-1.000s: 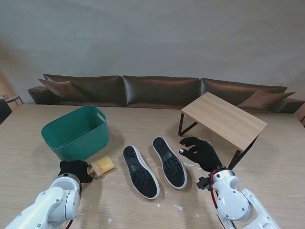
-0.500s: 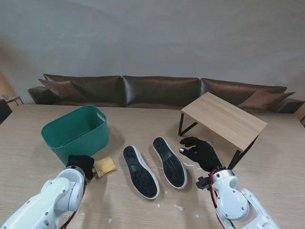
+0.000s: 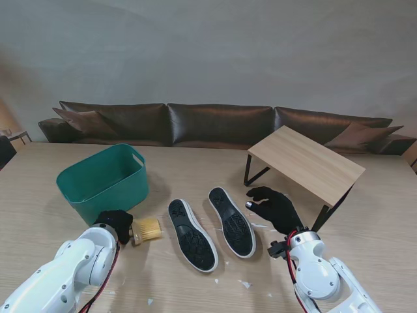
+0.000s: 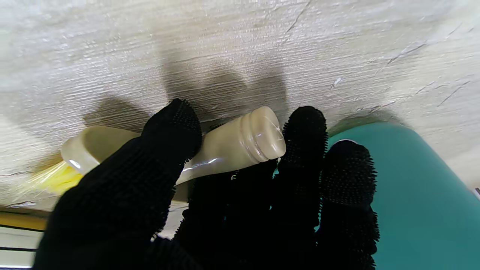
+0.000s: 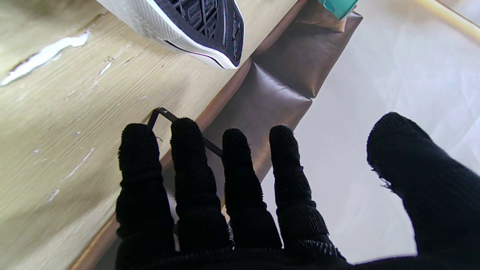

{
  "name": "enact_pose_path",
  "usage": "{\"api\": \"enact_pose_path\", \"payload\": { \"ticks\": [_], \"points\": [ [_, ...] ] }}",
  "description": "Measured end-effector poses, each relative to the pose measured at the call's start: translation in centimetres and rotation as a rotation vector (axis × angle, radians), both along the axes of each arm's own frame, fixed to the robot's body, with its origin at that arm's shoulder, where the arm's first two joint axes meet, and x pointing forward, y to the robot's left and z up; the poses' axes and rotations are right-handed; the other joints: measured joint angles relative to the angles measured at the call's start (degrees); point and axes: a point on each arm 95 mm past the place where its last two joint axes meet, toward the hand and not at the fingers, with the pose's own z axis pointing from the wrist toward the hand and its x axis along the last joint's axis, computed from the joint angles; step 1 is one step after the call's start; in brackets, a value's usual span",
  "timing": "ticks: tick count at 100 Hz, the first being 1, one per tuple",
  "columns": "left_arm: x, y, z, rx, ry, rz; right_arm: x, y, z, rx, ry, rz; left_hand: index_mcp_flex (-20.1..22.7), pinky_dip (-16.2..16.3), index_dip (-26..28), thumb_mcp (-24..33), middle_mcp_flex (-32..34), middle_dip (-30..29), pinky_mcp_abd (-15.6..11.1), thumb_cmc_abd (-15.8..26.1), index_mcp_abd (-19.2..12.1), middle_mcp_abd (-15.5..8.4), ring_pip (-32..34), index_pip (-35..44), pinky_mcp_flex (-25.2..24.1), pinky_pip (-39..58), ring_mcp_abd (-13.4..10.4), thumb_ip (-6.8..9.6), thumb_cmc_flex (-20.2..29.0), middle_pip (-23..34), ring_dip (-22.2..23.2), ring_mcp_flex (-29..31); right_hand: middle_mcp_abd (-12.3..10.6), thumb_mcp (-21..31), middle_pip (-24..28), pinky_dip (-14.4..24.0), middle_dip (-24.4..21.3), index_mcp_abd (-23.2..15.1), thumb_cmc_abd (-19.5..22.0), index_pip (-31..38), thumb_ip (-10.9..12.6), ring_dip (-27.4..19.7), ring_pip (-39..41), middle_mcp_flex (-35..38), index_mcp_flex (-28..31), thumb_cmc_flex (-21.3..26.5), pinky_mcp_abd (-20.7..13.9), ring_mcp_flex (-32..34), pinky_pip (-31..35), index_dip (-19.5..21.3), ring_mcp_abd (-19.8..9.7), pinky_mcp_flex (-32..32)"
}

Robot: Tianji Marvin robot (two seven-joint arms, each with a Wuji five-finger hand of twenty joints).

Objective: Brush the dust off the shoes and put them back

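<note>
Two shoes lie sole-up, side by side, mid-table: the left shoe [image 3: 192,236] and the right shoe [image 3: 231,222]. Just left of them lies a pale-handled brush [image 3: 146,229] with yellow bristles. My left hand [image 3: 116,223], in a black glove, is closing on its handle. In the left wrist view the thumb and fingers of that hand [image 4: 225,202] wrap the brush handle [image 4: 232,146] close above the table. My right hand [image 3: 275,208] hovers open just right of the right shoe, fingers spread. The right wrist view shows that hand [image 5: 232,202] holding nothing, with a shoe toe [image 5: 195,26] beyond it.
A green plastic basket [image 3: 104,179] stands at the left, right behind my left hand. A low wooden stand [image 3: 306,163] with black legs sits at the right, behind my right hand. White scraps [image 3: 244,283] dot the table near the shoes. A brown sofa runs along the far edge.
My left hand has moved a little and closed further around the brush handle. The right hand and both shoes have stayed put.
</note>
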Motion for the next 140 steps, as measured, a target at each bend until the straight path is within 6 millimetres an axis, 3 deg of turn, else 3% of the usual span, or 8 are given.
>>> {"api": "enact_pose_path", "payload": {
  "ticks": [11,21,38,66,80,90,117,140],
  "points": [
    [-0.03,0.16,-0.01,-0.023,0.018,0.000,-0.01,0.01,-0.04,0.005,0.005,0.002,-0.4,-0.5,0.0,1.4,1.4,-0.3,0.2,0.4,2.1,-0.1,0.0,0.7,2.3,0.7,0.1,0.25,0.7,0.2,-0.2,1.6,0.0,0.0,0.0,0.0,0.0,0.1,0.8,0.0,0.0,0.0,0.1,0.0,0.0,0.0,0.0,0.3,0.0,0.0,0.1,0.0],
    [-0.07,0.39,0.03,-0.029,0.036,-0.026,-0.02,0.02,-0.07,0.008,0.007,0.003,-2.5,-1.2,-0.1,1.8,1.4,2.1,0.2,1.4,4.0,0.6,2.3,4.5,2.9,2.3,0.4,1.23,0.7,3.0,3.5,2.6,0.1,0.0,0.0,0.0,0.0,0.1,1.4,0.0,0.0,0.0,0.1,0.0,0.0,0.0,0.0,0.3,0.0,0.0,0.1,0.0],
    [-0.22,0.74,-0.05,-0.074,0.052,-0.021,-0.04,0.07,-0.09,0.010,0.009,0.004,-7.5,6.6,4.0,2.2,0.4,12.9,0.2,3.8,6.4,1.3,16.1,12.1,2.5,12.3,0.5,1.42,0.7,10.7,14.1,2.6,0.1,0.0,0.0,0.0,0.0,0.7,1.4,0.0,0.0,0.0,0.1,0.0,0.0,0.0,0.0,0.3,0.0,0.0,0.1,0.0],
    [-0.40,0.62,0.03,-0.076,0.113,-0.030,-0.08,0.10,-0.19,0.016,0.015,-0.001,-13.9,13.7,15.9,4.9,-0.3,27.2,0.4,5.1,7.8,0.5,30.4,19.9,-0.8,19.0,-0.1,4.94,2.9,21.6,18.0,2.4,0.6,0.0,0.0,0.0,0.0,1.4,2.5,0.0,0.0,0.0,0.1,0.0,0.0,0.4,0.0,0.3,0.0,-0.2,0.1,0.0],
    [-0.28,0.39,0.11,-0.065,0.127,-0.036,-0.09,0.11,-0.22,0.017,0.018,-0.003,-14.2,15.9,17.0,5.1,-0.4,27.1,0.4,4.7,7.7,0.2,32.5,20.3,-2.4,18.9,-0.4,3.94,4.4,23.7,18.0,2.3,0.6,0.0,0.0,0.0,0.0,1.4,2.6,0.0,0.0,0.0,0.1,0.0,0.0,0.4,0.0,0.3,0.0,-0.3,0.1,0.0],
    [-0.22,0.34,0.09,-0.058,0.119,-0.045,-0.09,0.11,-0.24,0.017,0.020,-0.003,-12.9,15.9,13.7,5.0,-0.3,24.1,0.4,4.5,6.1,-0.1,31.6,18.0,-2.4,18.1,-0.5,3.86,4.4,19.9,16.0,2.3,0.6,0.0,0.0,0.0,0.0,1.4,2.6,0.0,0.0,0.0,0.1,0.0,0.0,0.4,0.0,0.3,0.0,-0.3,0.1,0.0],
    [-0.56,0.51,0.29,-0.028,0.141,-0.069,-0.10,0.13,-0.27,0.013,0.022,-0.001,-6.6,11.7,2.4,-0.7,-0.3,8.9,-0.1,9.2,1.6,-0.9,25.9,7.0,-3.8,15.8,-1.3,4.46,6.7,11.8,14.0,2.3,0.7,0.0,0.0,0.0,0.0,1.5,2.6,0.0,0.0,0.0,0.1,0.0,-0.1,0.4,0.0,0.3,0.0,-0.3,0.1,0.0],
    [-0.87,0.73,0.27,-0.030,0.135,-0.065,-0.14,0.22,-0.38,0.011,0.026,0.004,-4.5,11.3,0.9,-1.0,0.4,8.0,-0.4,9.6,1.9,-1.3,25.8,5.2,-4.5,15.8,-1.6,3.99,6.5,13.7,14.4,2.3,0.7,-0.1,0.0,0.0,0.0,1.6,3.4,0.0,0.0,0.0,0.2,0.0,-0.1,0.8,0.0,0.3,0.0,-0.3,0.1,0.0]
  ]
}}
